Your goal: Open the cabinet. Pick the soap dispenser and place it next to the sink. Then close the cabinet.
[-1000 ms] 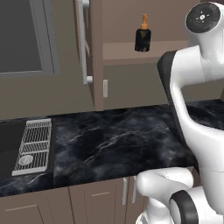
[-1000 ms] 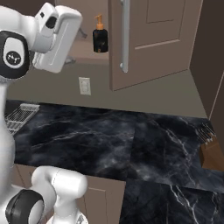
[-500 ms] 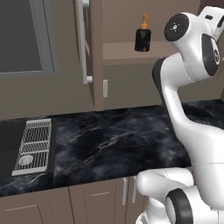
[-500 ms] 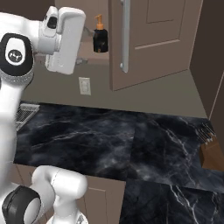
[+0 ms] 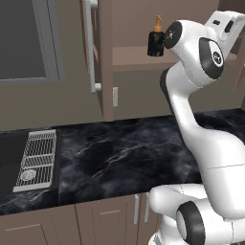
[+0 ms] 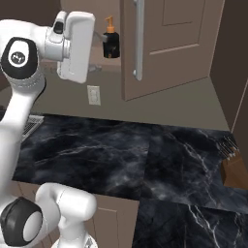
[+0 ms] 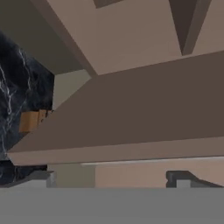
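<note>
Currently the cabinet [image 6: 160, 43] stands open, both doors swung out, and the soap dispenser [image 5: 155, 39] sits upright on the inner shelf [image 5: 136, 60], near its front edge. In the right base view the same bottle [image 6: 111, 43] appears just beside the silver bar handle [image 6: 139, 38] of the right-hand door. The hand [image 7: 113, 179] is raised to shelf level, close to the dispenser but not touching it; its two fingertips [image 7: 179, 177] stand wide apart with nothing between them, and the hand view looks along the cabinet's taupe panels rather than at the bottle.

Handling judgement: the dispenser is a small, squat, rigid bottle, probably light, with a smooth black body that may slip under a weak pinch. The orange pump top is narrow and likely to depress or tip the bottle if seized, so take hold across the wide black body, below the neck, with the fingers level. A squat base resists toppling, yet a sideways nudge from one finger could slide it deeper into the shelf or off its edge.

Destination: the sink [image 5: 7, 158], with its metal grid rack [image 5: 37, 160], lies at the far left of the dark marble surface [image 5: 124, 153], well apart from the cabinet. A knife block [image 6: 233, 167] stands at the right end.
</note>
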You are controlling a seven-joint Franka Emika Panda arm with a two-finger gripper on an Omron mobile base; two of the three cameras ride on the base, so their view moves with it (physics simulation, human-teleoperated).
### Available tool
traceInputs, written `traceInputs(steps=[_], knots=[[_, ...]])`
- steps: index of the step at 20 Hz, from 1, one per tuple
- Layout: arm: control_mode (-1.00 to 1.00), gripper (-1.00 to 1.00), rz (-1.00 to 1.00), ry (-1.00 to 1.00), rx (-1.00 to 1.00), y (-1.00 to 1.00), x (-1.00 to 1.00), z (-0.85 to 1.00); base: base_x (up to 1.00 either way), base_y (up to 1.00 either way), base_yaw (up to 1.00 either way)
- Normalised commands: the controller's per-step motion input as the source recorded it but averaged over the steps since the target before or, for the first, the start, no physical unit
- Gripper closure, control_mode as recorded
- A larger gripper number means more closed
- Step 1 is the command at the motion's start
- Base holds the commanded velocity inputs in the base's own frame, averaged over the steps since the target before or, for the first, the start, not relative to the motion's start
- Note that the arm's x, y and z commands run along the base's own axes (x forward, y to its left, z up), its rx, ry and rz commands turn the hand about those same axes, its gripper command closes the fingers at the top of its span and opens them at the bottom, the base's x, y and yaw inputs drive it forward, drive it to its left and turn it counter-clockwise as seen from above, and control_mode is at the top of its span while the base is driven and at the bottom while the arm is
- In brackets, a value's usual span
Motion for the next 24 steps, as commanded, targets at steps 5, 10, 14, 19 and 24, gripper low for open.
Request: traceInputs(steps=[5, 10, 14, 19, 24], knots=[[-1.00, -1.00, 0.00, 0.00, 0.00, 0.00, 0.43, -0.13, 0.00, 0.00, 0.00], [-1.00, -1.00, -0.04, 0.00, -0.03, -0.11, 0.47, -0.21, 0.00, 0.00, 0.00], [-1.00, -1.00, -0.15, 0.00, -0.06, -0.40, 0.35, -0.08, 0.00, 0.00, 0.00], [-1.00, -1.00, -0.20, 0.02, -0.08, -0.41, 0.25, -0.01, 0.00, 0.00, 0.00], [-1.00, -1.00, -0.17, 0.02, -0.06, -0.24, 0.10, 0.00, 0.00, 0.00, 0.00]])
